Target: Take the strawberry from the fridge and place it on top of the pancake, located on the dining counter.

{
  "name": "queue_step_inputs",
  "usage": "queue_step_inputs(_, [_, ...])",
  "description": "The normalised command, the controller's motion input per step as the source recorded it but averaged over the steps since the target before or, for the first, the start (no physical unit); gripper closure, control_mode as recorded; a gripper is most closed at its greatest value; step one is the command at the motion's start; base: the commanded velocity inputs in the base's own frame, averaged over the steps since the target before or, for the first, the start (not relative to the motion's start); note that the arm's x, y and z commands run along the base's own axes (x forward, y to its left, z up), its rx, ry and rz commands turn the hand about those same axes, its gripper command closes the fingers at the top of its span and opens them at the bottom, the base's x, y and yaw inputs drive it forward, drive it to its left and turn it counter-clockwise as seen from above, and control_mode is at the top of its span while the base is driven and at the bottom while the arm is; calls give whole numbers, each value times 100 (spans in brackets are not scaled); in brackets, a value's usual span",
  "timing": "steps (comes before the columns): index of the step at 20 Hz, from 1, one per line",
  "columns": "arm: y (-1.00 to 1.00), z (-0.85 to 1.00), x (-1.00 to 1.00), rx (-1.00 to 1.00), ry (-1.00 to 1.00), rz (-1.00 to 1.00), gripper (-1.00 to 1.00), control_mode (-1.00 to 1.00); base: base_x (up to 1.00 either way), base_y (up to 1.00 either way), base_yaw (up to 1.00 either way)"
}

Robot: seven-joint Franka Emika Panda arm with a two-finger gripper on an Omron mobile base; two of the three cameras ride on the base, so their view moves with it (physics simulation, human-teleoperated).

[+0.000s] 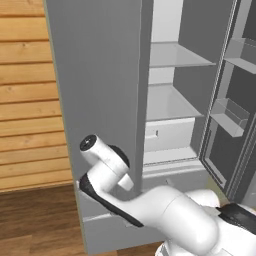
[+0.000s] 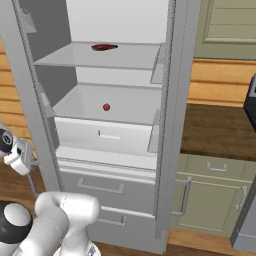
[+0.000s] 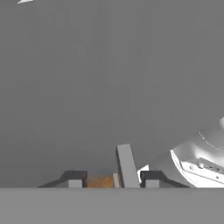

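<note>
Gripper (image 3: pixel 113 180) sits right up against a flat grey fridge door face (image 3: pixel 109 78); its two dark fingertips (image 3: pixel 73 178) stand apart w/ a slim grey bar handle (image 3: pixel 127 166) between them. Can't tell if the pads touch the bar, so grip vs. loose straddle is unclear.

Left base view: arm (image 1: pixel 165 210) reaches low to the outer face of the open left door (image 1: pixel 95 100). Fridge (image 2: pixel 167 125) interior is exposed in right base view. Strawberry (image 2: pixel 106 107) lies on the lower pale shelf (image 2: pixel 75 107), about mid-shelf, above a white drawer (image 2: pixel 107 136). A flat dark red item (image 2: pixel 104 47) is on the shelf above. Wooden counter (image 2: pixel 220 130) over green cabinets sits right of fridge.
</note>
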Motion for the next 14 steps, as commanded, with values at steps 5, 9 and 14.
queue_step_inputs(5, [45, 13, -12, -21, -9, -10, -100, -100, 0, 0, 0])
queue_step_inputs(9, [56, 29, -52, -13, 0, -3, -100, -100, 0, 0, 0])
queue_step_inputs(14, [-3, 71, -74, -1, 4, 19, -100, -100, 0, 0, 0])
